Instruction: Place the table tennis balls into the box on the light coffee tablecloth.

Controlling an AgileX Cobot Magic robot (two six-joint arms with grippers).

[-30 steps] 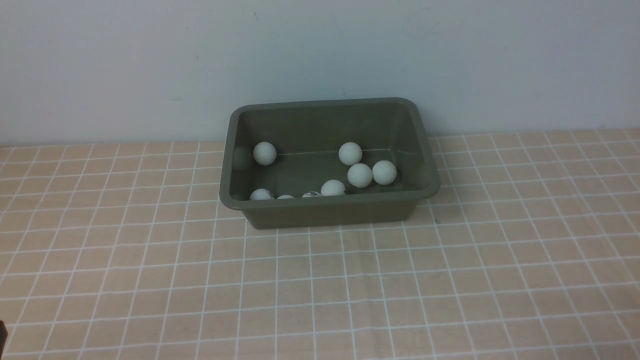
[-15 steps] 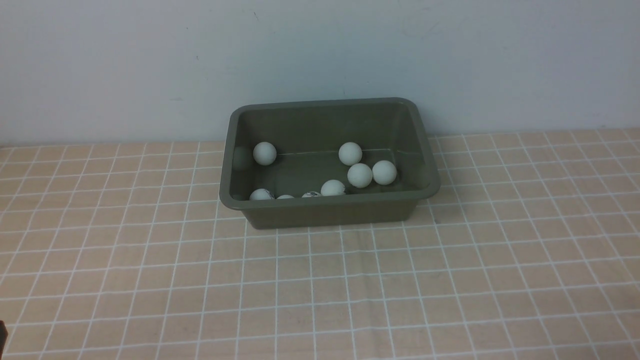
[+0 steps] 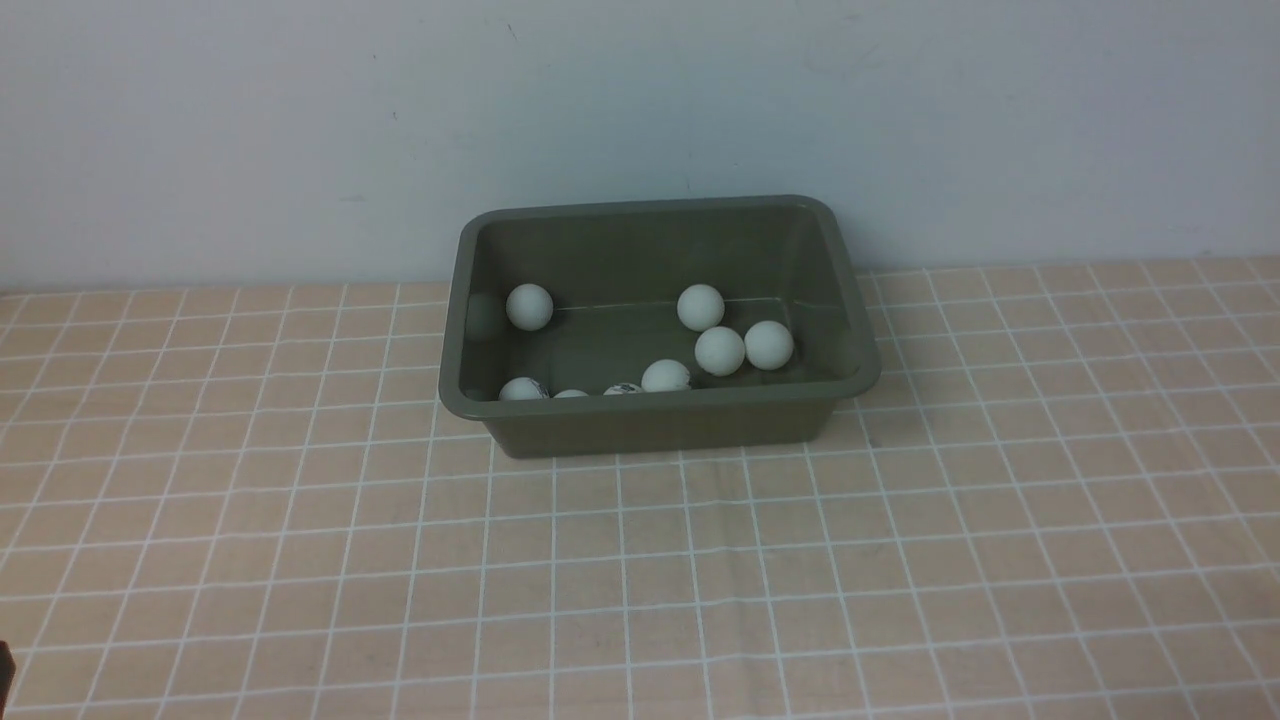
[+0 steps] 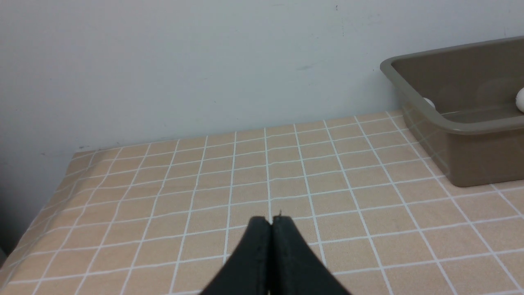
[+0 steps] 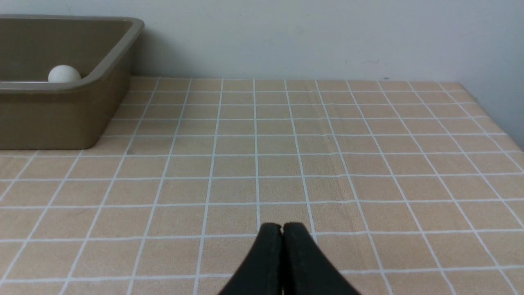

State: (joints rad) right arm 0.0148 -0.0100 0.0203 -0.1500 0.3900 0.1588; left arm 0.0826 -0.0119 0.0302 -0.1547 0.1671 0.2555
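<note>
The olive-green box (image 3: 660, 408) stands on the light coffee tablecloth (image 3: 640, 580) near the back wall. Several white table tennis balls lie inside it; one (image 3: 529, 306) rests at its left, a cluster (image 3: 720, 350) at its right, others peek over the front rim. In the left wrist view my left gripper (image 4: 271, 223) is shut and empty above bare cloth, with the box (image 4: 462, 127) off to one side. My right gripper (image 5: 282, 228) is likewise shut with nothing in it; the box (image 5: 61, 119) and one ball (image 5: 64, 74) show far from it.
A pale wall (image 3: 640, 120) rises right behind the box. The cloth's side edges show in the wrist views (image 4: 24, 250) (image 5: 503, 131). A dark bit of the robot (image 3: 5, 665) pokes in at the front view's lower left corner.
</note>
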